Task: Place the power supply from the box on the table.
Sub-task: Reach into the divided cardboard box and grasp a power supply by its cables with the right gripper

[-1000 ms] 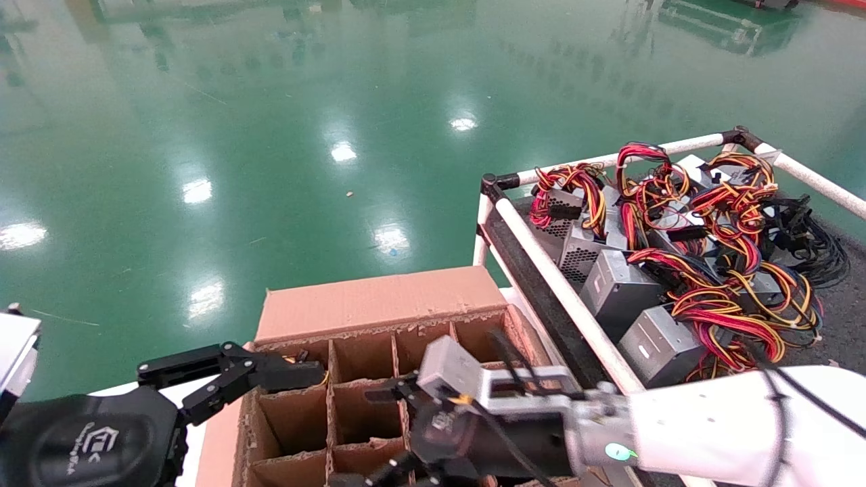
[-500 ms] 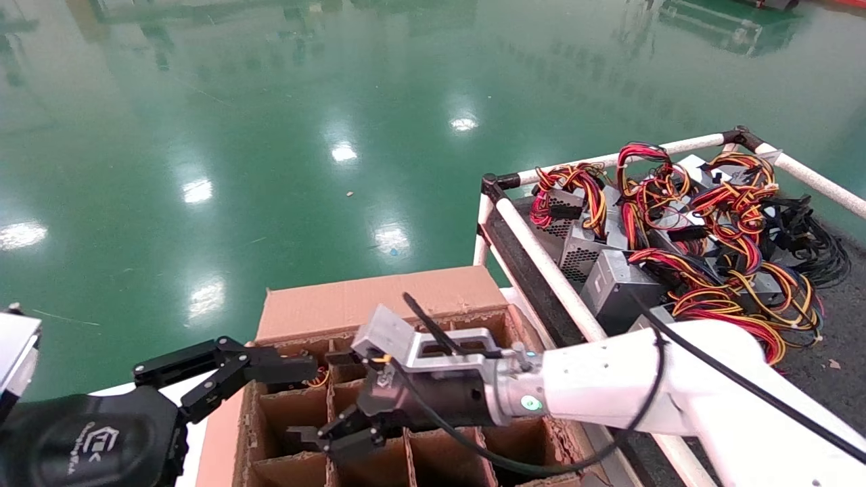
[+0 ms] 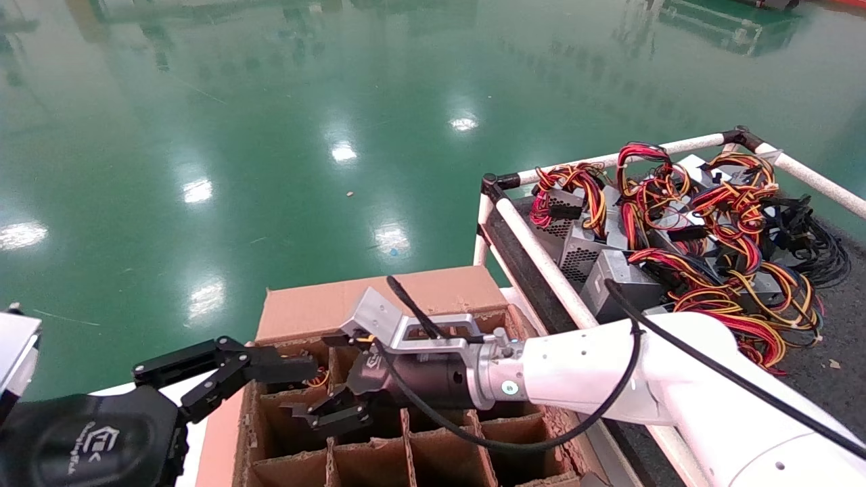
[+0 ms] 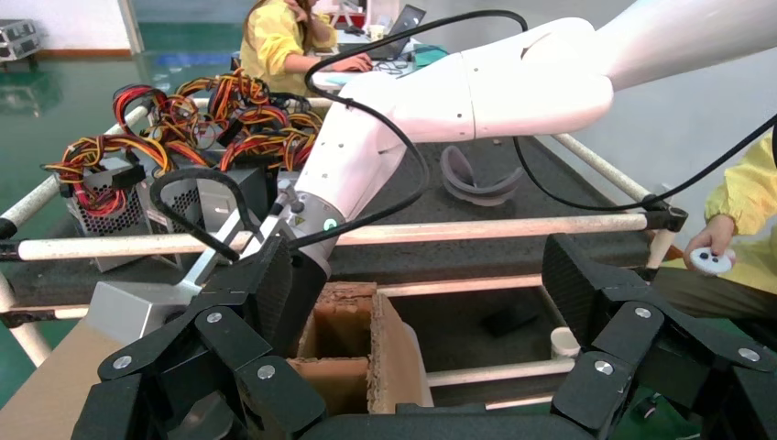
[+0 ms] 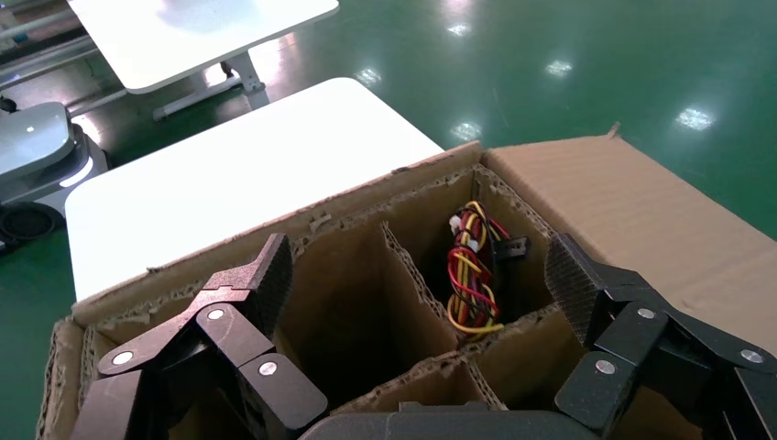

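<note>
The brown cardboard box with its grid of cells stands at the bottom centre. In the right wrist view a bundle of red, yellow and black wires of a power supply stands in the far corner cell; its metal body is hidden. My right gripper hangs open over the far-left cells, just short of that cell. My left gripper is open at the box's far-left corner, with only a box corner between its fingers. The dark grey table lies to the right.
Several power supplies with tangled wires are piled on the table behind its white rail. Glossy green floor lies beyond the box. White tables stand past the box, and people in yellow stand beyond the table.
My right arm has swung left across the box, from its middle cells to the far-left cells, gripper still open. The left gripper has barely moved.
</note>
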